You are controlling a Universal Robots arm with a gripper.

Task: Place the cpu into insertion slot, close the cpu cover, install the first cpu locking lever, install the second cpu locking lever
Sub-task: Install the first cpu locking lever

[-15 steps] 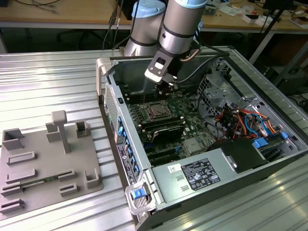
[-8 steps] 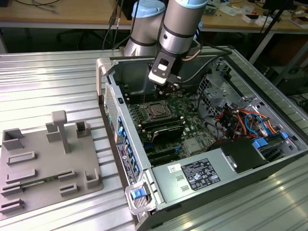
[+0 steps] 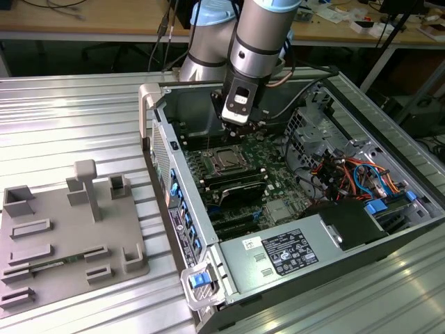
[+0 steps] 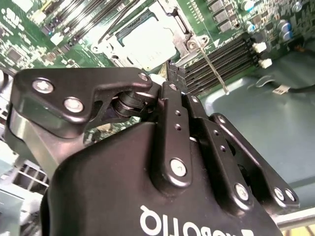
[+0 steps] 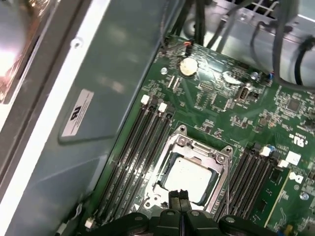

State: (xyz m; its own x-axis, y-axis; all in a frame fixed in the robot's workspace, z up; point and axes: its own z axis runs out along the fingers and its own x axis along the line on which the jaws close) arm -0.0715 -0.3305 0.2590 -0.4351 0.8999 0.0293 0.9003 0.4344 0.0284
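One relation matters: the gripper (image 3: 240, 126) is hung tip-down just above the insertion slot (image 3: 213, 160), which is seen at the middle of the exterior view, directly under the tip in the frame. No contact with the board can be made out. The fingers (image 5: 175, 197) are pressed together with nothing between them. The cpu (image 5: 189, 178) is already seated in the slot, dull metal top up. The cpu cover (image 5: 202, 149) appears to be lowered flat around it, with the chip showing through its window. In the first wrist view the clenched tip is placed over one edge of the socket frame, not over the chip's centre. The locking lever (image 4: 214, 69) is seen in the second wrist view as a thin bright rod. It runs out from a socket corner and slants across the memory slots (image 4: 224, 51) towards the grey case wall (image 4: 266, 128). Its long axis is judged to lie roughly along the socket's side, just beside the fingertips and apart from them. It looks unlatched, though that cannot be confirmed. A second lever cannot be told apart with certainty.
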